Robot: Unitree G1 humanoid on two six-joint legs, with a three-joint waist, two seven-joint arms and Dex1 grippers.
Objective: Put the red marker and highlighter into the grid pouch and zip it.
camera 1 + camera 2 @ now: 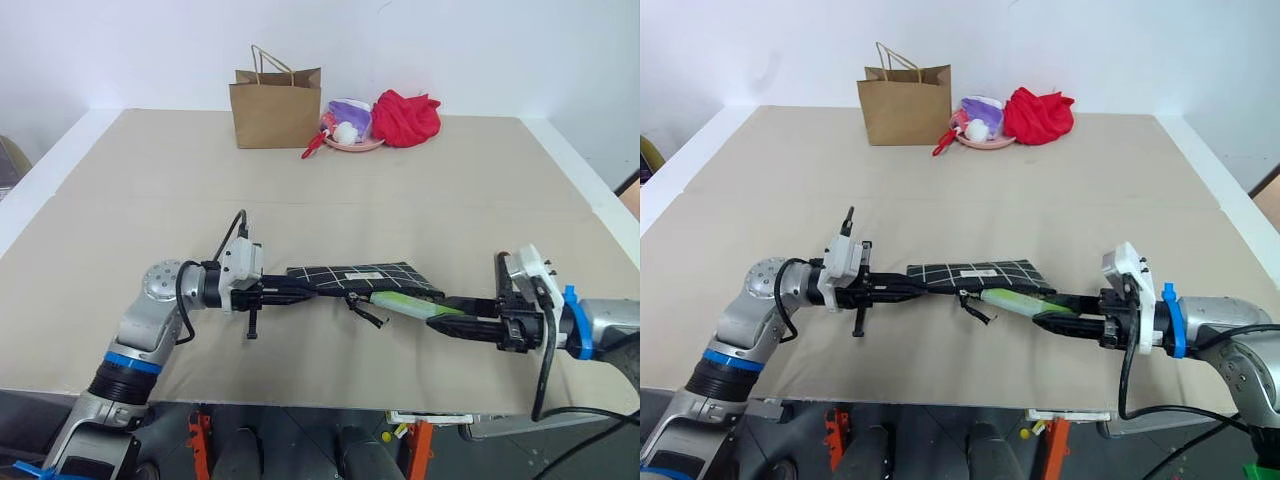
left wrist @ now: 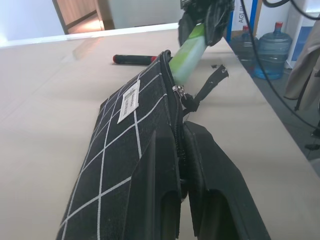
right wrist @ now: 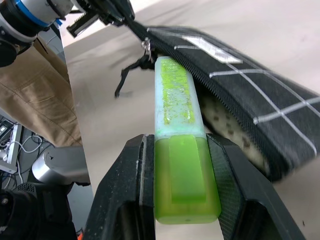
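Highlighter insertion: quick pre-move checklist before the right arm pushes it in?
1. Right gripper jaws clamped on the highlighter: ok, held at the darker green end, pale barrel end leading.
2. Left gripper jaws shut on the grid pouch at its zipper edge: ok.
3. Pouch mouth open: ok, the zipper is parted and the lining shows in the right wrist view.
4. Highlighter tip at the opening: ok, by the zipper edge; how far inside, cannot tell.
5. Red marker in the pouch: not ok, it lies on the table beyond the pouch.
6. Zipper pull cord clear of the mouth: cannot tell.
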